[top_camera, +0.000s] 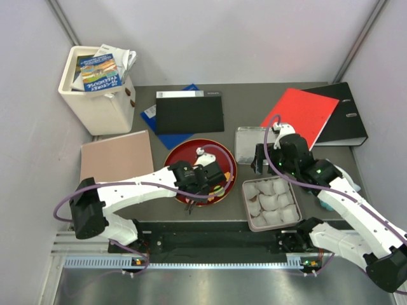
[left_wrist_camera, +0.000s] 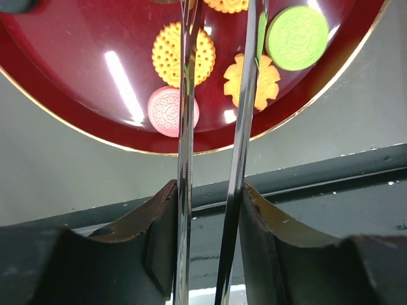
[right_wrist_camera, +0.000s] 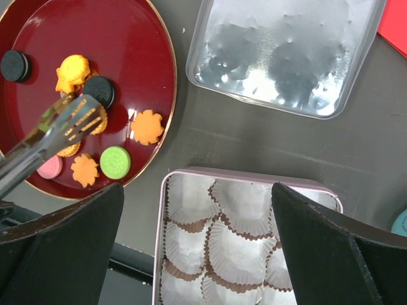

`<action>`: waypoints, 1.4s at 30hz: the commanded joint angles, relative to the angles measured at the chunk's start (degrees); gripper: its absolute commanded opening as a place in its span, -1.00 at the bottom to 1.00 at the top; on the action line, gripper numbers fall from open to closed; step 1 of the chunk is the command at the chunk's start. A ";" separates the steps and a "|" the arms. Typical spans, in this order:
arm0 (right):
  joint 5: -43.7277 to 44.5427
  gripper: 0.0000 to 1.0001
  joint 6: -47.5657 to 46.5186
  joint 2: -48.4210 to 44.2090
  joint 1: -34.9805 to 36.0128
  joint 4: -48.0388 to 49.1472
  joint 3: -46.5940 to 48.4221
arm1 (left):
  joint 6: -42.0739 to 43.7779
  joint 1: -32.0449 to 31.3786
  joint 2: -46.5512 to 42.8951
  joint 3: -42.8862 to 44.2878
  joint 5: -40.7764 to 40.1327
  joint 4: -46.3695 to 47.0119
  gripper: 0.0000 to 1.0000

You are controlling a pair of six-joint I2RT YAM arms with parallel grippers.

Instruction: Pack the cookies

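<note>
**Top external and wrist cams: left claw (left_wrist_camera: 208,187) has tongs (left_wrist_camera: 185,127) over the plate (top_camera: 181,155)**

So the left claw is clamped on a pair of metal tongs, one finger pressing each blade, and the blades sit a little apart. From the right wrist cam, the tong tips hang over a round orange cookie near the middle of the plate, right next to a black one. Can't tell if they actually touch it.

The cookies (right_wrist_camera: 115,162) are all on the plate, mostly on the half toward the arm bases. I count two black, a pink, a green, a couple of orange flowers, some round orange ones and a lumpy yellow-orange one.

The right claw (right_wrist_camera: 197,190) is spread wide with nothing in it. It hangs right of the plate, above the strip between the tin (top_camera: 245,202) and its lid (top_camera: 247,145). The tin is lined with white paper cups and sits just right of the plate on the near side. The lid lies just right of the plate on the far side.

Other stuff: a black notebook (top_camera: 189,114) just beyond the plate, a pinkish board (top_camera: 116,157) to its left, and a white bin (top_camera: 95,105) far-left of it. A red folder (top_camera: 299,111) and a black binder (top_camera: 343,117) are well off to its far right.
</note>
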 commanded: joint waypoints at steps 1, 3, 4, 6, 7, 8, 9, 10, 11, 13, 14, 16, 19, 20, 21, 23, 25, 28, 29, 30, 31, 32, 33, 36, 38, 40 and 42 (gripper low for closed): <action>2.52 0.98 0.54 -1.33 0.87 -0.73 3.72 | 3.24 -0.62 -0.72 8.02 -4.15 -2.63 -0.35; 4.97 0.98 1.60 -1.42 0.87 -1.34 5.74 | 6.22 -1.14 -0.11 11.79 -5.56 -3.07 -0.38; 5.68 0.98 1.86 -1.51 0.95 -2.13 6.61 | 7.02 -1.49 0.42 13.12 -5.82 -3.86 -0.40; 9.09 0.98 2.65 -1.86 0.95 -3.01 9.16 | 9.30 -1.76 2.17 16.28 -5.56 -4.39 -0.42; 10.16 0.98 2.92 -2.12 0.87 -3.80 9.96 | 10.01 -2.20 2.61 17.17 -5.21 -4.39 -0.43; 11.30 0.98 3.18 -2.48 0.95 -4.24 11.36 | 10.89 -2.55 3.49 18.57 -4.17 -4.13 -0.43; 13.57 0.98 3.70 -3.35 0.95 -4.60 11.98 | 12.29 -2.90 3.85 19.10 -3.46 -3.61 -0.44; 14.81 0.98 4.06 -3.88 0.95 -5.03 12.51 | 13.09 -3.60 4.28 19.63 -2.67 -2.73 -0.45; 15.87 0.98 4.41 -4.32 0.87 -5.73 13.47 | 13.88 -4.04 4.90 20.33 -1.88 -2.03 -0.45; 18.77 0.98 4.85 -5.55 0.87 -6.71 14.53 | 15.29 -5.01 5.60 21.04 -0.38 -1.14 -0.46; 20.43 0.98 4.94 -5.73 0.78 -7.93 15.75 | 15.82 -5.19 6.22 21.48 0.49 -0.01 -0.46; 21.76 0.98 5.55 -5.99 0.52 -9.25 17.60 | 17.31 -5.71 7.10 22.01 2.17 0.62 -0.46; 23.26 0.98 6.17 -6.61 0.25 -11.36 18.84 | 19.25 -6.42 8.68 23.06 4.45 1.93 -0.46; 23.79 0.98 6.26 -6.87 0.16 -11.45 18.84 | 19.68 -6.59 9.47 23.67 4.80 2.28 -0.46; 23.79 0.98 6.35 -7.22 0.25 -11.72 18.75 | 20.56 -7.03 9.82 24.03 5.33 2.72 -0.46; 23.79 0.98 6.43 -8.01 0.16 -11.89 18.49 | 21.01 -7.38 10.96 24.99 5.86 2.55 -0.46; 23.62 0.98 6.52 -8.19 0.25 -12.16 18.31 | 21.71 -7.56 11.41 25.17 6.39 2.55 -0.46; 23.44 0.98 6.79 -8.19 0.25 -12.60 18.14 | 21.71 -7.83 11.59 25.00 6.91 2.37 -0.46; 23.35 0.98 6.79 -8.28 0.25 -12.60 18.05 | 21.71 -8.00 11.50 24.82 7.00 2.37 -0.46; 23.26 0.98 6.96 -8.28 0.16 -12.51 17.96 | 21.62 -8.26 11.41 24.73 7.09 2.37 -0.46; 23.09 0.98 6.96 -8.28 0.25 -12.16 17.70 | 21.62 -8.35 11.50 24.65 7.18 2.37 -0.46; 22.65 0.98 6.87 -8.19 0.25 -11.98 17.61 | 21.62 -8.44 11.58 24.38 7.18 2.37 -0.46; 22.47 0.98 6.87 -8.10 0.16 -11.81 17.52 | 21.54 -8.61 11.67 24.21 7.27 2.37 -0.45; 21.77 0.98 6.87 -7.49 0.25 -11.28 17.43 | 21.27 -8.88 11.76 23.50 7.44 2.46 -0.42; 21.42 0.98 6.87 -7.23 0.16 -11.02 17.52 | 21.10 -8.88 11.85 23.15 7.27 2.37 -0.38; 21.24 0.98 6.79 -7.05 0.25 -10.84 17.43 | 21.01 -8.97 11.94 22.98 6.57 2.37 -0.34; 21.07 0.98 6.61 -6.96 0.25 -10.66 17.35 | 21.01 -8.97 12.02 22.98 5.96 2.37 -0.33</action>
